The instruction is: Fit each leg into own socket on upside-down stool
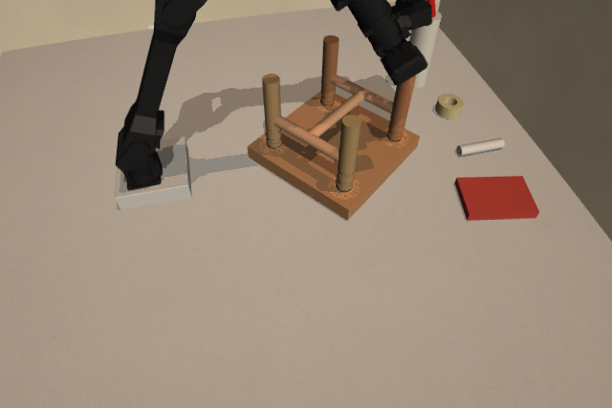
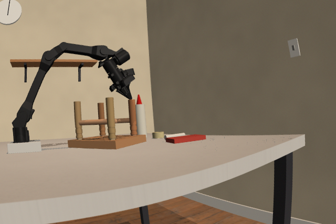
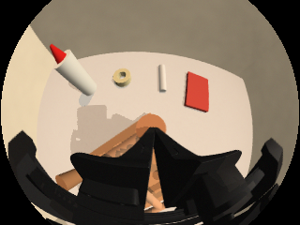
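Observation:
The stool seat (image 1: 301, 171) (image 2: 92, 144) lies flat, upside down. Four legs stand upright at its corners: an olive leg (image 1: 272, 107) (image 2: 77, 118), another olive leg (image 1: 348, 151) (image 2: 110, 115), a red-brown leg (image 1: 329, 68) (image 2: 101, 117) and a second red-brown leg (image 1: 401, 109) (image 2: 132, 115) (image 3: 152, 122). Rails join the legs between them. Whether each shoulder is fully down is too small to tell. My gripper (image 2: 130, 98) (image 3: 153, 130) is shut and empty, its tips at or just above the top of the second red-brown leg. In the top view the fingertips are hidden.
A white bottle (image 1: 424, 48) (image 2: 140, 118) (image 3: 77, 75) with a red tip stands just beyond that leg. A tan ring (image 1: 448, 110) (image 3: 115, 81), a white rod (image 1: 481, 147) (image 3: 162, 79) and a red block (image 1: 496, 197) (image 2: 186, 139) (image 3: 197, 92) lie farther right.

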